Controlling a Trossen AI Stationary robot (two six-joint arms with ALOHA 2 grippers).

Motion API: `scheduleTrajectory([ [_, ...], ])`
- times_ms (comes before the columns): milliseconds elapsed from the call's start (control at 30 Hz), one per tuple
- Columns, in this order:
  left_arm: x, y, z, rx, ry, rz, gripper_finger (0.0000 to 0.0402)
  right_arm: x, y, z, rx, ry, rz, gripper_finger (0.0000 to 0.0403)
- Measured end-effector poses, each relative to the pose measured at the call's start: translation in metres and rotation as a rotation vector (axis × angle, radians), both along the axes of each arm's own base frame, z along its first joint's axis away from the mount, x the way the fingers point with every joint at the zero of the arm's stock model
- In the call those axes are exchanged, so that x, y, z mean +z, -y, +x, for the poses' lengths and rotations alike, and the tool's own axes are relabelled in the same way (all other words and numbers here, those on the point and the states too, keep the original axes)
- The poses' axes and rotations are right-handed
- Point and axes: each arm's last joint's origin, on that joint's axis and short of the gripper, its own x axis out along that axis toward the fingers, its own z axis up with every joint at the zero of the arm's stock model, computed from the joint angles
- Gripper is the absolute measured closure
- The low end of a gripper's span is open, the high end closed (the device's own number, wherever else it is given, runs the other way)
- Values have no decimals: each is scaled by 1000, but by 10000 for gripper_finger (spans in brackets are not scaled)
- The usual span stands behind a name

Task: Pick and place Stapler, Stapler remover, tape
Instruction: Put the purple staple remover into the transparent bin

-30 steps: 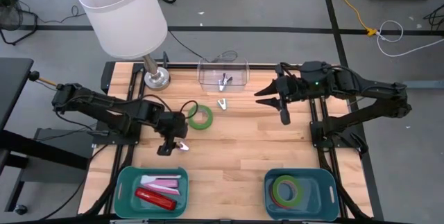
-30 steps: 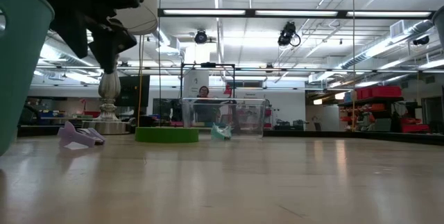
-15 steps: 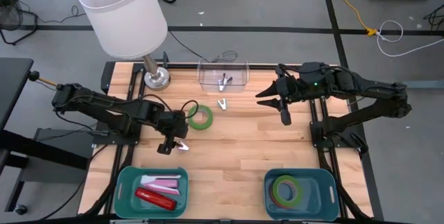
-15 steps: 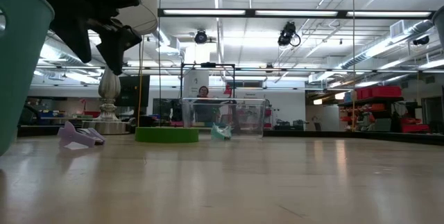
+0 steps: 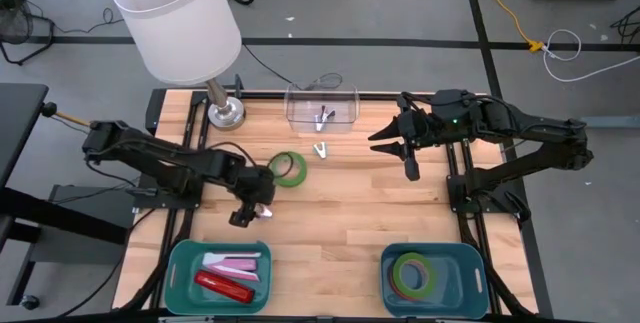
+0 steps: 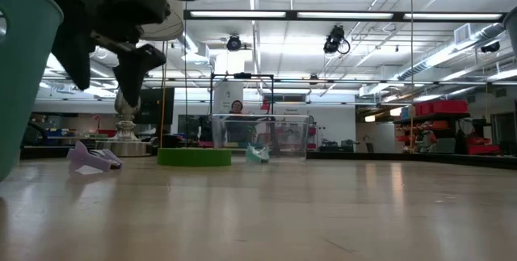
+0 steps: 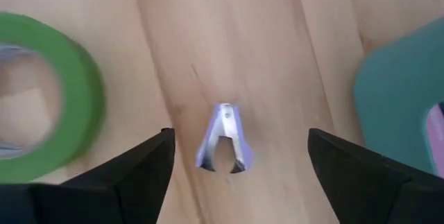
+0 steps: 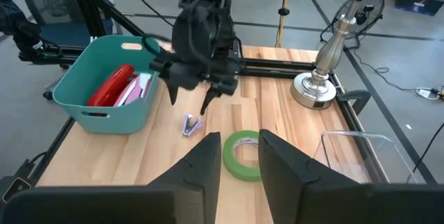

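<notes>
Left wrist view: we logged the left gripper, jaws widened to full spread since a second earlier, empty, above the small lilac metal staple remover lying on the wooden bench beside green tape ring; pickup pending. Right gripper idle, narrowly parted, empty.
</notes>
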Motion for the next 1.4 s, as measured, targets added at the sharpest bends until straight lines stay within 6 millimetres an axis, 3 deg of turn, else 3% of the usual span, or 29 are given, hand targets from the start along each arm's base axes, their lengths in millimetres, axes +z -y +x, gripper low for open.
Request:
scheduleTrajectory([
  [367, -37, 9, 14, -27, -165, 33, 70, -3, 0, 5, 0, -15, 0, 305],
  [700, -59, 10, 20, -31, -248, 88, 78, -11, 0, 16, 0, -50, 1, 305],
  [1400, -64, 10, 22, -51, -251, 100, 139, -11, 0, 16, 0, -52, 1, 305],
])
